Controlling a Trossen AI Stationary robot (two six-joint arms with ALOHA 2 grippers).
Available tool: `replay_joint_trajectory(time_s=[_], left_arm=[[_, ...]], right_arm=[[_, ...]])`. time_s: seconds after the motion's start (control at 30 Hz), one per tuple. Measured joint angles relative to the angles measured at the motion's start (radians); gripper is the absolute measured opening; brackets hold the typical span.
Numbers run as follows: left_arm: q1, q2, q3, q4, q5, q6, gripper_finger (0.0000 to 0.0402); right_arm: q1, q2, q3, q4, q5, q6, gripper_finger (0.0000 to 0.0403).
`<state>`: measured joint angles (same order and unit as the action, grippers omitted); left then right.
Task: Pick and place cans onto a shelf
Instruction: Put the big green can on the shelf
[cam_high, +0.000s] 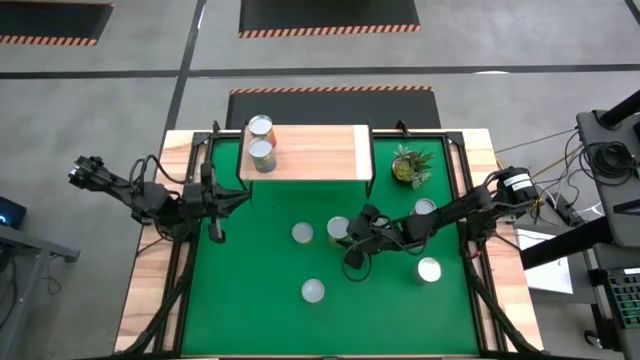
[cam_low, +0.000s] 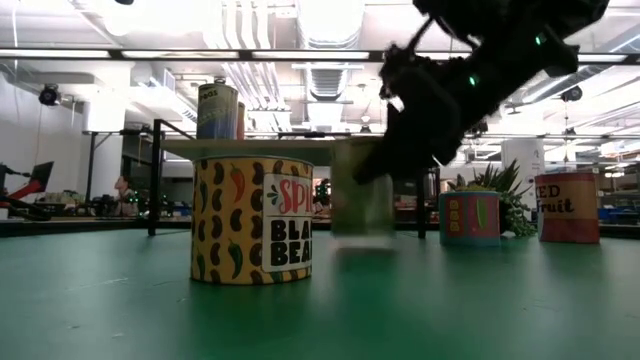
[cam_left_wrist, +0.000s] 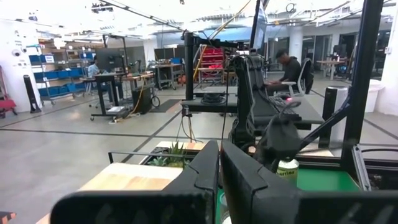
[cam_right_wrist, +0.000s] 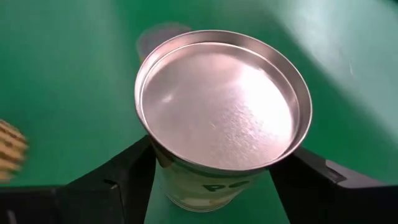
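1. On my left, the left gripper (cam_high: 214, 214) waits over the table's left edge, beside the shelf's near left corner; from its wrist camera I see its fingers (cam_left_wrist: 205, 168) pressed almost together with nothing between them. My worry here is small: if I bring that arm in while the right arm crosses toward the shelf, the two could meet in front of it.

2. The shelf (cam_high: 320, 152) stands at the back of the table with two cans (cam_high: 261, 143) already on its left end, touching or nearly so (I cannot tell which). A new can set down too close could knock them; the bare right part of the board looks the safer target.

3. Two loose cans (cam_high: 307, 262) stand on the green table (cam_high: 250, 300) left of the right arm; one shows in the low view as a yellow black-bean can (cam_low: 252, 220). A low swing could clip them.

4. The right gripper (cam_high: 352, 240) is closed on a green-labelled can (cam_right_wrist: 221, 118), one finger either side, low on the label. In the low view that can (cam_low: 362, 195) seems just off the table. The hold looks narrow, so a quick lift or turn could let it tilt or slip.

5. To the right, two more cans (cam_high: 427, 238) and the potted plant (cam_high: 411, 166) sit near the right arm's forearm, which could brush them in retreat.
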<state>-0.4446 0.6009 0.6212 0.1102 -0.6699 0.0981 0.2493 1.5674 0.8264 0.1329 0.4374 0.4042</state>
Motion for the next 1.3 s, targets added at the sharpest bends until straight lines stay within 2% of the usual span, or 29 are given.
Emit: replay_joint_trajectory(time_s=[0.1,0.2,0.4,0.47,0.53,0.73,0.9,1.17,1.3], left_arm=[[0.000,0.000,0.000,-0.002,0.000,-0.002,0.0000],[0.000,0.001,0.000,-0.001,0.000,-0.002,0.0000],[0.000,0.004,0.000,-0.001,0.000,-0.001,0.0000],[0.000,0.002,0.000,0.000,0.000,0.000,0.0000],[0.000,0.002,0.000,0.000,0.000,0.000,0.0000],[0.000,0.002,0.000,-0.002,-0.001,0.001,0.0000],[0.000,0.002,0.000,-0.019,-0.001,0.001,0.0000],[0.000,0.002,0.000,-0.023,-0.001,0.001,0.0000],[0.000,0.002,0.000,-0.023,-0.001,0.001,0.0000]], right_arm=[[0.016,-0.017,0.063,0.001,0.008,-0.018,0.0266],[0.019,-0.020,0.161,-0.038,0.062,-0.063,0.0272],[-0.029,0.020,0.430,-0.257,0.284,-0.113,0.0274],[-0.059,0.043,0.501,-0.313,0.377,-0.076,0.0274],[-0.093,0.066,0.568,-0.351,0.425,-0.032,0.0275],[-0.234,0.123,0.693,-0.471,0.343,0.084,0.0276],[-0.333,0.154,0.743,-0.672,0.330,0.203,0.0276],[-0.354,0.154,0.744,-0.742,0.330,0.275,0.0277],[-0.355,0.154,0.740,-0.760,0.330,0.271,0.0293]])
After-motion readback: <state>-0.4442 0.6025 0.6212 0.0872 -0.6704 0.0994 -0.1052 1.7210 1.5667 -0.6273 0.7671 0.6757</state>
